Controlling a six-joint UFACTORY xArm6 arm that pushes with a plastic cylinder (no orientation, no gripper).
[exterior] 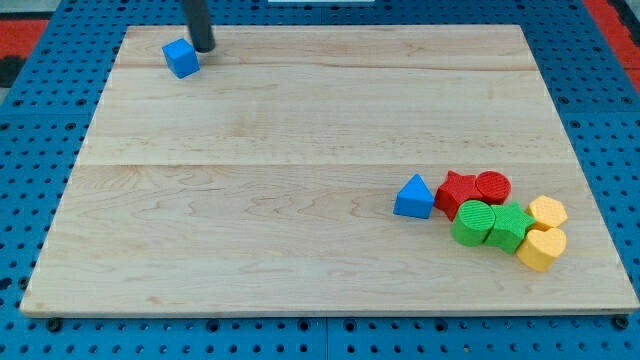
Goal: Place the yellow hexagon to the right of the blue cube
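Wooden board point(300, 150): pale planks on a blue pegboard; bears all 8 blocks.
Rod: dark, upright at the view's top left; it carries no jaws, so it holds nothing and can only push.
Cluster: 7 blocks packed at the view's lower right, most touching a neighbour.
Green blocks: 1 green cylinder point(471, 223) and 1 green block point(510, 226) side by side, hemming the yellows from the view's left.
Red blocks: 1 red block point(458, 190) and 1 red cylinder point(492, 186) above the greens.
Yellow hexagon point(548, 212): cluster's right edge, touching the yellow heart point(542, 247) below it; well apart from its goal.
Blue triangle point(414, 197): cluster's left edge.
Blue cube point(181, 58): top left corner.
My tip point(203, 47): just right of the blue cube, on the spot meant for the hexagon; judged far from its work.
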